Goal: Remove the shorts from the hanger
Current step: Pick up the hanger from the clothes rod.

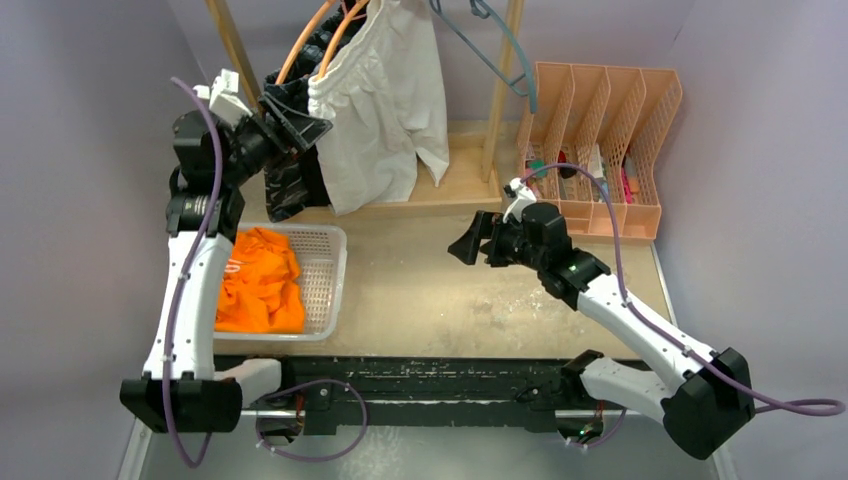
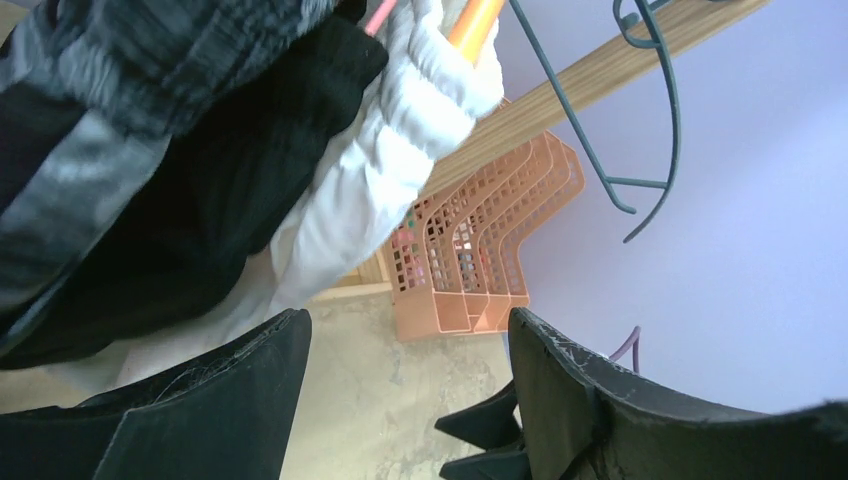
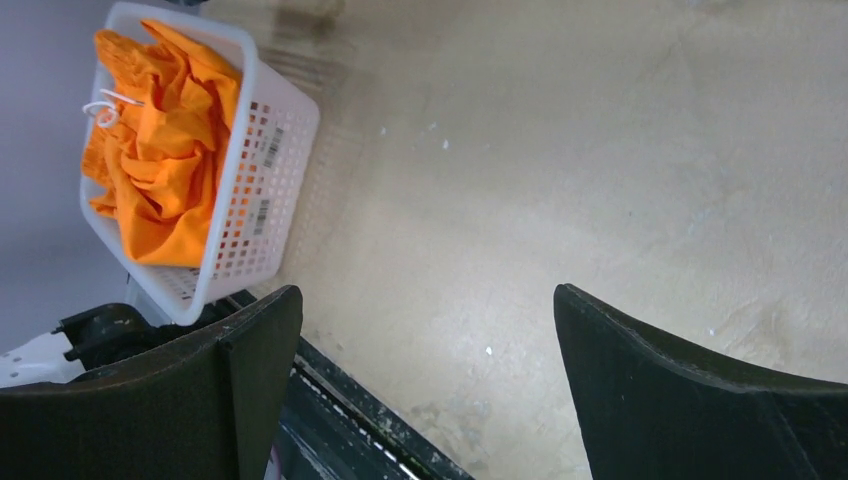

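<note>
The left gripper [image 1: 292,124] is standing open with its jaws well apart and nothing between them, raised beside the hanging clothes; its wrist view is showing the gripper [image 2: 408,330] just below the black shorts [image 2: 200,200], with the black-grey camo shorts [image 2: 120,60] above them and the white shorts [image 2: 400,150] bunching at the elastic waist around an orange hanger [image 2: 475,18]. The right gripper [image 1: 468,243] is also standing wide open and empty, hovering over the bare table [image 1: 430,300], well apart from the garments. From above, the white shorts [image 1: 380,110] are draping from the wooden rack [image 1: 500,90], the dark pairs are hanging just to their left, and the orange shorts [image 1: 262,280] are lying crumpled in a white mesh basket [image 1: 328,262] near the left arm. A teal hanger [image 1: 500,50] is hanging bare, and a peach file organizer [image 1: 610,130] is standing at the back right. Judging from this, the left gripper is lining up on a dark pair; it would do best closing on one layer near the waistband and sliding it sideways off the hanger arm, not tugging downward, which could drag the hanger or the neighbouring white pair along
</note>
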